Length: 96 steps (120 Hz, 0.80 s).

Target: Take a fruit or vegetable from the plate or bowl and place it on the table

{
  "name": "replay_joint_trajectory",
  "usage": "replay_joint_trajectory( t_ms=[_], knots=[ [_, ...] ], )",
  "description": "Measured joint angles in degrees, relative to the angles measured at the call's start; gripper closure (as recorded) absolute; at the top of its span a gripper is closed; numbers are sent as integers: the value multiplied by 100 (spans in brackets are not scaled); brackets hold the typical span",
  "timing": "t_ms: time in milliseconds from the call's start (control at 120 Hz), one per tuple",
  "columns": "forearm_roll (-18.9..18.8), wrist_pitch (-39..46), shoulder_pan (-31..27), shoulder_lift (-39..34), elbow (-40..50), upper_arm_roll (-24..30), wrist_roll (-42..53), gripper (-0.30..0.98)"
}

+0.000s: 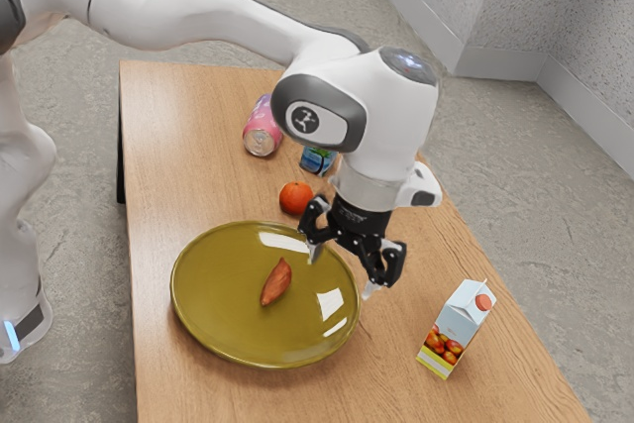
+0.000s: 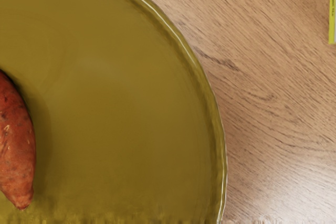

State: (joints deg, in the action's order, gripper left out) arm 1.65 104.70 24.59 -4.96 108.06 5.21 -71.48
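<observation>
Hovering near the sweet potato point(image 1: 276, 283) on the plate point(image 1: 216, 294), the jaws stand wide apart, empty

Glossy olive-green round plate point(image 1: 218, 294). Rust-red tapered sweet potato point(image 1: 277, 282), dark speckles. Bright orange round fruit point(image 1: 295, 197). Pink cylindrical metal can point(image 1: 262, 125), silver end. White cardboard carton point(image 1: 463, 316) bears red-orange fruit print. Tan wooden table point(image 1: 168, 165), streaky brown grain.
</observation>
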Motion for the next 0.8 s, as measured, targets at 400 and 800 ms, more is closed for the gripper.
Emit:
replay_joint_trajectory(
  t_ms=[400,800],
  knots=[
    [-81,864,-562,-801,1492,-67,-918,0],
    [-172,1232,-623,-1095,2197,-149,-1262,0]
  ],
)
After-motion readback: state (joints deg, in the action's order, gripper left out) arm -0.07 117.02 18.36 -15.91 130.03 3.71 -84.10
